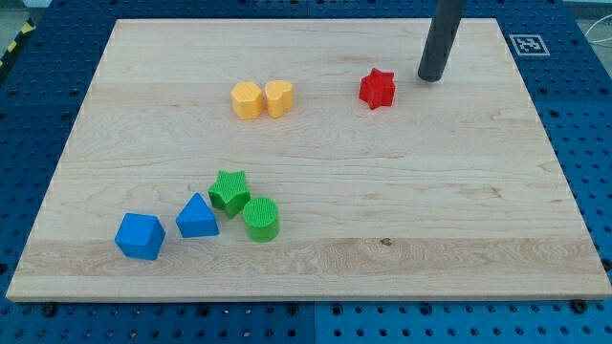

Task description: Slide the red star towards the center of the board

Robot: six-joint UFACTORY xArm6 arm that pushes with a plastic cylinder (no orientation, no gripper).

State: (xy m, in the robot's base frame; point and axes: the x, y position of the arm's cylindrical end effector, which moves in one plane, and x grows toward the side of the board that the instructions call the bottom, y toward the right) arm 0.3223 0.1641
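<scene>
Altogether one red star (377,88), two yellow blocks (261,98)

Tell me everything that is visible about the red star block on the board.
The red star is a small, chunky block, uniformly red, with short rounded points and a matte, plastic-like surface. It lies flat on the wooden board, in the upper part, a little to the view's right of the middle. Nothing touches it: my tip stands apart on its right and slightly higher in the view, and the two yellow blocks sit well to its left.
</scene>
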